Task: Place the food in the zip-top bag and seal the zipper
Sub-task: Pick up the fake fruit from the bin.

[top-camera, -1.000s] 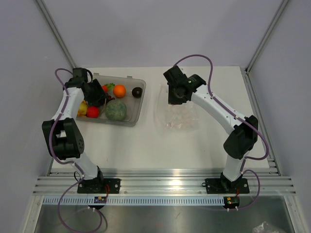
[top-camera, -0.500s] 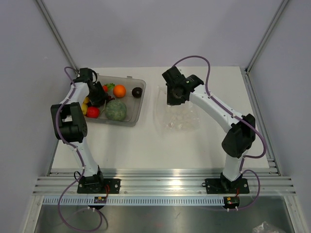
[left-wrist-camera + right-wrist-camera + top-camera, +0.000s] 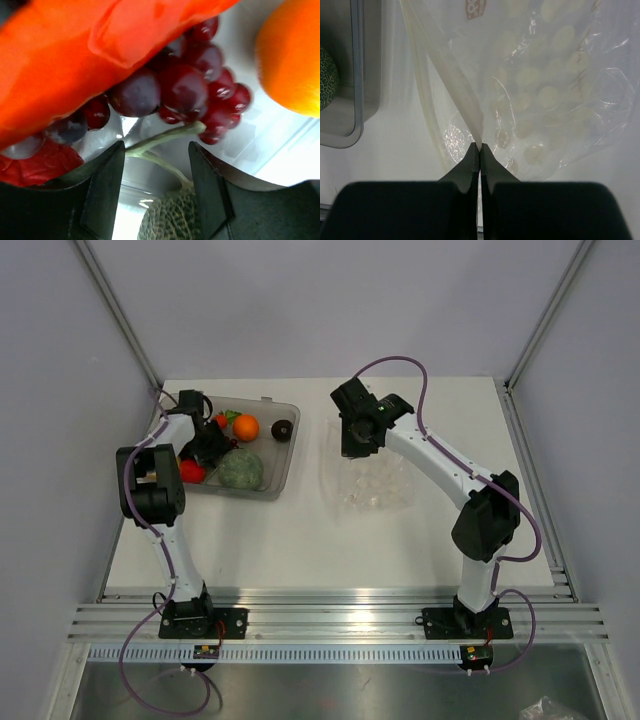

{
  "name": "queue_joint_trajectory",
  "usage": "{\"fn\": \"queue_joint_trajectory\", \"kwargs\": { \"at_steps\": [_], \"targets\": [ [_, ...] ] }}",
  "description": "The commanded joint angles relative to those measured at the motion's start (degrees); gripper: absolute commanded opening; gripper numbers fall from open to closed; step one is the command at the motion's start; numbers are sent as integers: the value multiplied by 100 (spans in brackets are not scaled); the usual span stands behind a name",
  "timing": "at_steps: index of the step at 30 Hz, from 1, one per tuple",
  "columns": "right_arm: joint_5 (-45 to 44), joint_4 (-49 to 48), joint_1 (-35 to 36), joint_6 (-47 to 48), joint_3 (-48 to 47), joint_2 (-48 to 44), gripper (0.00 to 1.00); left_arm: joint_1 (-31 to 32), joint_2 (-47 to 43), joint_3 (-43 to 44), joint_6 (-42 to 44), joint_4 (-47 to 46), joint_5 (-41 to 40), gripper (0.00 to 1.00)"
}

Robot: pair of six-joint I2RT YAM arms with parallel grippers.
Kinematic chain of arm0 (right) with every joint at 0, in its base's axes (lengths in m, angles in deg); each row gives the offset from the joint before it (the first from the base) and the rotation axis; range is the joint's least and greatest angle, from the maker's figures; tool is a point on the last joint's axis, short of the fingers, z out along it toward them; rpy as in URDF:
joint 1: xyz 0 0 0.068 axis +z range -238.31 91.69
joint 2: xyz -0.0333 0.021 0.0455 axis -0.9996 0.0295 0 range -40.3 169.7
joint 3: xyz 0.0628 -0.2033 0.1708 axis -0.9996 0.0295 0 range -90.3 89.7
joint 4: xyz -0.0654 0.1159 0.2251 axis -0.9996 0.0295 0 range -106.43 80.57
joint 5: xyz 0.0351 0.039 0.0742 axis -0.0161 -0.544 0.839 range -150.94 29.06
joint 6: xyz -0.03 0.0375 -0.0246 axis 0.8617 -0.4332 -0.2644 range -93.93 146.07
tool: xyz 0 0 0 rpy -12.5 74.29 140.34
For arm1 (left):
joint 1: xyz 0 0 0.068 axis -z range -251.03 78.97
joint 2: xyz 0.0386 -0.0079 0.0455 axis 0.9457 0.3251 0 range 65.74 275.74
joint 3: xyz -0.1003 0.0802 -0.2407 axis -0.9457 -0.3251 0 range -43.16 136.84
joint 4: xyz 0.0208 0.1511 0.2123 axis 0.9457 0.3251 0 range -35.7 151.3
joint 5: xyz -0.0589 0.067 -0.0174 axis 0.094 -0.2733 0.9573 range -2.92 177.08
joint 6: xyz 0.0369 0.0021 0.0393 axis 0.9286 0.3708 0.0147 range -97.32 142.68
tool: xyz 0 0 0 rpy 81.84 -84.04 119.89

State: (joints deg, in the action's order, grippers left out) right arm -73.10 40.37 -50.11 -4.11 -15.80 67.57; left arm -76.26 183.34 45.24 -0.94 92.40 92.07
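Note:
The food lies in a grey tray (image 3: 288,462): an orange (image 3: 246,427), a dark brown ball (image 3: 283,429), a red piece (image 3: 191,471) and a green netted ball (image 3: 240,469). My left gripper (image 3: 206,446) is down among it. Close up, its open jaws (image 3: 156,167) straddle the netted ball's green stem (image 3: 167,136) without touching it. Dark purple grapes (image 3: 192,85), an orange-red piece (image 3: 75,60) and the orange (image 3: 292,55) lie just beyond. The zip-top bag (image 3: 375,485) lies to the right. My right gripper (image 3: 480,146) is shut on its zipper (image 3: 465,97), lifting that edge.
The tray's near wall (image 3: 355,100) stands a short way left of the bag's mouth. Grey enclosure walls rise on three sides of the white table (image 3: 300,540). An aluminium rail (image 3: 330,620) runs along the near edge by the arm bases.
My left arm has swung its elbow back and up, and its gripper has dropped into the tray, jaws narrowing a little. The right gripper has stayed in place, still pinching the bag.

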Motion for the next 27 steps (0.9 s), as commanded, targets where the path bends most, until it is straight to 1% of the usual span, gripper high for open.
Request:
{"fn": "queue_joint_trajectory", "kwargs": {
  "at_steps": [1, 2, 3, 4, 6, 7, 8, 10, 13, 14, 18, 22, 24, 27],
  "targets": [
    [126, -90, 39, 64, -217, -3, 0, -21, 193, -165, -266, -233, -226, 54],
    [118, -90, 39, 64, -217, -3, 0, -13, 193, -226, -292, -251, -236, 51],
    [118, -81, 30, 73, -226, -12, 0, -13, 210, -253, -310, -303, -244, 46],
    [118, -90, 39, 64, -226, -12, 0, -13, 211, -279, -336, -321, -253, 35],
    [118, -81, 39, 64, -252, -12, 0, -13, 202, -297, -354, -313, -297, 25],
    [109, -81, 39, 73, -253, -38, 0, -4, 150, -306, -354, -295, -323, 22],
    [109, -81, 39, 73, -253, -21, 0, 5, 114, -306, -354, -278, -376, 12],
    [118, -63, 39, 64, -270, -21, 0, 14, -9, -297, -345, -216, -455, 1],
    [109, -63, 39, 64, -279, -38, 0, 57, -412, -306, -311, -163, -473, 0],
    [109, -46, 39, 73, -288, -38, 0, 92, -666, -297, -302, -128, -621, 0],
    [65, -54, 39, 64, -244, -100, 0, 355, -1237, -297, -205, 47, -692, 0],
    [91, -81, 39, 47, -182, -126, 0, 480, -1705, -114, -56, 240, -825, 0],
    [83, -90, 39, 29, -130, -161, 0, 681, -1915, 10, 41, 389, -772, 0],
    [74, -125, 39, 3, -77, -214, 0, 717, -2127, 265, 94, 496, -536, 0]
  ]
}}
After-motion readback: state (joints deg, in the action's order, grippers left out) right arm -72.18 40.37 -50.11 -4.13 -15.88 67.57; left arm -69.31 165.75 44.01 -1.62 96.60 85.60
